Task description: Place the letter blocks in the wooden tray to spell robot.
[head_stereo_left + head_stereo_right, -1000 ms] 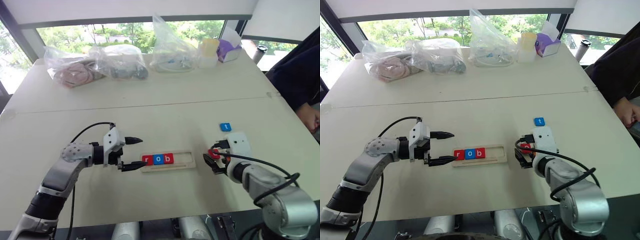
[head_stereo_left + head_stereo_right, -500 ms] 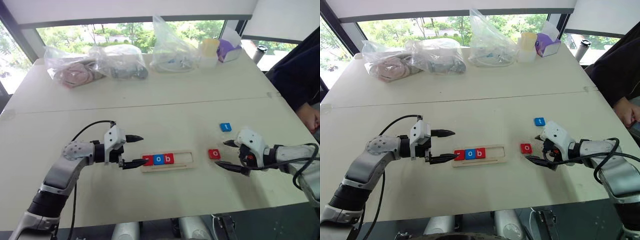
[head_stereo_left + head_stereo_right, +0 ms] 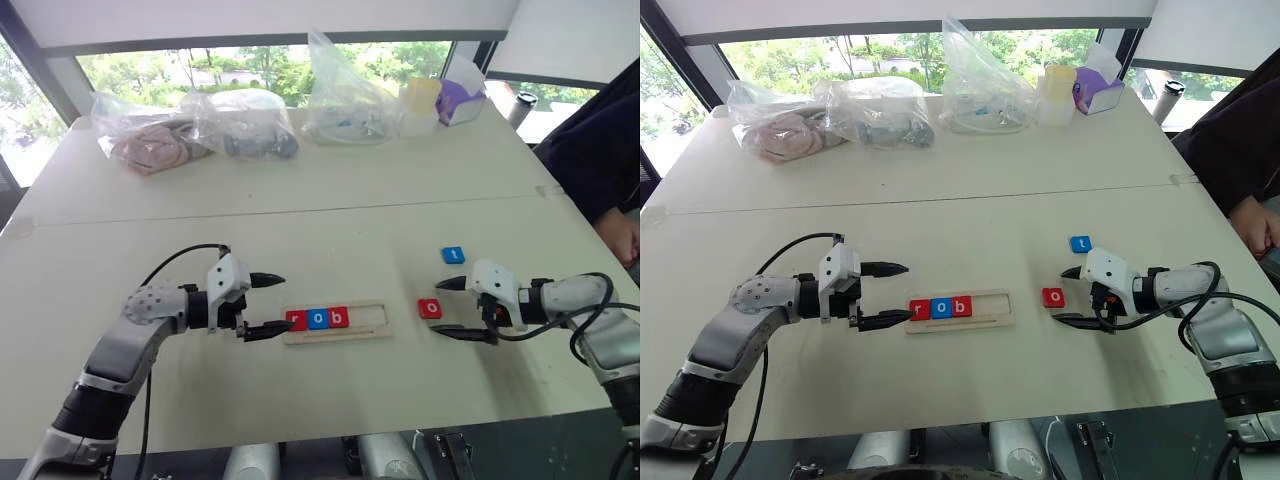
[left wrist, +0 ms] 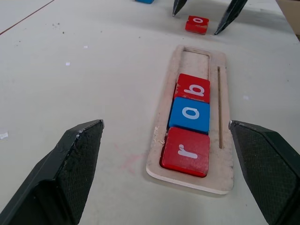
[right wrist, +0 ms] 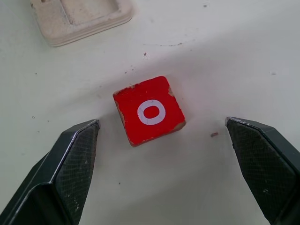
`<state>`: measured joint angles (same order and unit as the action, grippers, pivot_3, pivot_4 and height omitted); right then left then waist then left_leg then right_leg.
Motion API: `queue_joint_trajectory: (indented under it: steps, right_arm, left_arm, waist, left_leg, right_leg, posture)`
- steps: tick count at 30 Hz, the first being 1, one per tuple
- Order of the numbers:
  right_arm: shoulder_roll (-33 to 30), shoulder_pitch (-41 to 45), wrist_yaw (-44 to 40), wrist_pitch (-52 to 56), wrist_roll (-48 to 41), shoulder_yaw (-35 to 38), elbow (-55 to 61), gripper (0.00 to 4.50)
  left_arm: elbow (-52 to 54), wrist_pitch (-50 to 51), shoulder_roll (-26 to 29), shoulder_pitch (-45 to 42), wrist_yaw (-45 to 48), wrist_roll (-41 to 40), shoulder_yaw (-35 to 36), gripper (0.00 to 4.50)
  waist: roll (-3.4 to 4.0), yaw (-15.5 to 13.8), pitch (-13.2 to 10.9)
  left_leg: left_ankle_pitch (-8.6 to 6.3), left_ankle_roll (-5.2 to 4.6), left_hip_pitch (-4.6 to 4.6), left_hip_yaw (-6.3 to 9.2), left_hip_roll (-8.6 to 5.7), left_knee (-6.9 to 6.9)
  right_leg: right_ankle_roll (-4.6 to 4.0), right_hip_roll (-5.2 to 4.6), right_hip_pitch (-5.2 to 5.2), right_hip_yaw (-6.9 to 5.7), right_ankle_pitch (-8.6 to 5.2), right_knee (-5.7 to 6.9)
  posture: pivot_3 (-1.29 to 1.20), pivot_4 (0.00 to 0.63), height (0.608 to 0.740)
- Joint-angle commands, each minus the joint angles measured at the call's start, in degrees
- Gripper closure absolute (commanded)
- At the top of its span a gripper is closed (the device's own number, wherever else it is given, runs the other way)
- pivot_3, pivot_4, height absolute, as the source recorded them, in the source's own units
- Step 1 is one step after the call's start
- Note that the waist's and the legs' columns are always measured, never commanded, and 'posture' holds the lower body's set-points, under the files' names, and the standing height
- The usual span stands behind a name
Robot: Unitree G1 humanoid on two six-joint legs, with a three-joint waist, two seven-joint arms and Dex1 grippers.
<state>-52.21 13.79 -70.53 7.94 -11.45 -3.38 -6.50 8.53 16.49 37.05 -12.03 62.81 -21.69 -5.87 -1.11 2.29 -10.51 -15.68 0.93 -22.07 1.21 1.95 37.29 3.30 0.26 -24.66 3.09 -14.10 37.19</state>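
The wooden tray (image 3: pixel 365 325) lies in the middle of the table with a red r (image 4: pixel 186 151), a blue o (image 4: pixel 190 114) and a red b (image 4: pixel 193 89) in its left part. A red o block (image 3: pixel 430 308) lies flat on the table to the tray's right, and a blue t block (image 3: pixel 453 255) lies just behind it. My right gripper (image 3: pixel 438 307) points left, open, its fingertips standing on either side of the red o (image 5: pixel 150 111) without touching it. My left gripper (image 3: pixel 286 302) is open at the tray's left end, holding nothing.
Several clear plastic bags (image 3: pixel 245 125) with items, a yellow-lidded cup (image 3: pixel 419 105) and a purple box (image 3: pixel 459 100) line the table's far edge. A person's dark sleeve (image 3: pixel 590 150) and hand (image 3: pixel 625 235) are at the right edge.
My right arm swung out to the right and rolled its wrist, so its gripper went from right over the red o to flanking it from the right. The left arm stayed still.
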Motion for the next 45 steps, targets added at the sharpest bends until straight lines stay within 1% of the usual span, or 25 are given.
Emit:
queue_joint_trajectory:
  steps: [1,6,7,8,9,10,12,13,18,22,26,30,36,45]
  right_arm:
    - [0.67,1.00,-0.80,-1.25,0.18,-0.45,0.20,0.08]
    - [0.94,1.51,-1.53,-2.16,0.88,-1.33,-0.43,0.08]
    - [1.04,1.61,-1.65,-2.25,0.90,-1.38,-0.49,0.59]
    - [1.17,1.77,-1.72,-2.18,0.92,-1.45,-0.46,0.85]
    - [1.31,1.93,-1.80,-2.17,0.92,-1.52,-0.40,1.28]
    - [1.46,2.09,-1.85,-2.11,0.95,-1.58,-0.31,1.76]
    - [1.79,2.45,-1.87,-1.87,1.01,-1.71,0.12,2.95]
    - [1.91,2.58,-1.88,-1.69,1.00,-1.74,0.35,3.38]
    - [1.76,3.25,-1.52,-0.27,0.70,-1.83,4.11,3.38]
    - [1.66,5.46,-2.39,5.21,-1.31,-2.96,12.93,3.38]
    - [3.21,6.76,-2.15,9.26,-1.29,-6.09,18.13,3.38]
    - [4.83,7.60,-1.30,10.58,0.06,-9.04,19.24,3.38]
    - [7.80,9.72,0.02,9.41,3.10,-13.30,17.91,3.38]
    - [9.90,11.19,0.52,8.54,5.13,-15.31,15.43,3.38]
  left_arm:
    - [2.12,-0.48,0.51,-0.11,-0.26,-0.28,1.14,0.00]
    - [2.27,-0.34,0.62,-0.02,-0.48,-0.38,1.19,0.00]
    - [2.27,-0.36,0.63,-0.02,-0.51,-0.38,1.17,0.00]
    - [2.26,-0.35,0.62,-0.04,-0.54,-0.38,1.17,0.00]
    - [2.24,-0.33,0.62,-0.06,-0.56,-0.39,1.16,0.00]
    - [2.22,-0.35,0.61,-0.08,-0.57,-0.38,1.15,0.00]
    - [2.15,-0.38,0.57,-0.16,-0.57,-0.37,1.11,0.00]
    - [2.11,-0.39,0.55,-0.20,-0.57,-0.37,1.09,0.00]
    - [2.14,-0.51,0.55,-0.16,-0.46,-0.37,1.03,0.00]
    - [2.19,-0.49,0.62,-0.15,-0.15,-0.42,0.86,0.00]
    - [2.61,-0.36,0.73,0.04,0.05,-0.61,0.86,0.00]
    - [3.24,-0.16,0.83,0.32,0.14,-0.83,0.90,0.00]
    - [4.70,0.49,1.08,1.08,0.33,-1.46,1.14,0.00]
    - [6.58,0.98,1.76,2.28,1.35,-2.80,1.37,0.00]
  waist:
    - [0.00,0.00,0.00]
    - [0.00,0.01,0.00]
    - [0.00,0.01,0.00]
    - [0.00,0.01,0.00]
    - [0.00,0.03,0.00]
    - [0.00,0.08,0.00]
    - [0.00,0.14,0.00]
    - [0.00,0.13,0.00]
    - [0.01,0.08,0.00]
    - [0.02,0.21,-0.01]
    - [0.02,0.09,-0.01]
    - [0.02,-0.13,-0.01]
    - [0.02,-0.06,-0.01]
    - [0.02,0.02,-0.01]
  left_leg:
    - [0.00,0.00,0.01,0.00,0.00,0.01]
    - [0.00,0.00,0.08,0.00,0.00,0.00]
    - [0.00,0.00,0.10,0.00,0.00,0.00]
    - [0.00,0.00,0.11,0.00,0.00,0.00]
    - [0.00,0.00,0.11,0.00,0.00,0.00]
    - [0.00,0.00,0.13,0.00,0.00,0.00]
    - [0.00,0.00,0.21,-0.01,0.00,0.00]
    - [0.00,0.00,0.27,-0.02,0.00,0.00]
    - [0.00,0.00,0.35,-0.02,0.00,-0.02]
    - [0.00,0.00,0.38,-0.02,0.00,-0.05]
    - [0.00,0.00,0.41,-0.01,0.01,-0.06]
    - [0.00,0.00,0.39,-0.02,0.00,-0.06]
    - [0.00,0.00,0.41,-0.02,0.00,-0.05]
    - [0.00,0.00,0.41,-0.02,0.00,-0.06]
  right_leg:
    - [0.00,0.00,0.01,0.00,0.00,0.00]
    - [-0.01,0.00,0.06,0.00,0.00,0.04]
    - [-0.01,0.00,0.07,0.00,0.00,0.04]
    - [0.00,0.00,0.08,0.00,0.00,0.04]
    - [0.00,0.00,0.08,0.00,0.01,0.04]
    - [0.00,0.00,0.09,0.00,0.01,0.04]
    - [0.00,0.00,0.15,0.01,0.01,0.06]
    - [0.00,0.00,0.20,0.02,0.00,0.06]
    - [-0.02,0.00,0.27,0.03,-0.01,0.07]
    - [0.01,0.00,0.26,0.03,0.01,0.09]
    - [0.01,0.01,0.27,0.03,-0.01,0.13]
    - [0.00,-0.01,0.27,0.03,-0.02,0.11]
    - [-0.13,-0.01,0.27,0.03,-0.10,0.12]
    - [-0.07,-0.01,0.27,0.03,-0.06,0.13]
  posture:
    - [0.00,0.150,0.740]
    - [0.00,0.150,0.740]
    - [0.00,0.150,0.740]
    - [0.00,0.150,0.740]
    - [0.00,0.150,0.740]
    - [0.00,0.150,0.740]
    - [0.00,0.150,0.740]
    - [0.00,0.150,0.740]
    - [0.00,0.150,0.740]
    - [0.00,0.150,0.740]
    - [0.00,0.150,0.740]
    - [0.00,0.150,0.740]
    - [0.00,0.150,0.740]
    - [0.00,0.150,0.740]
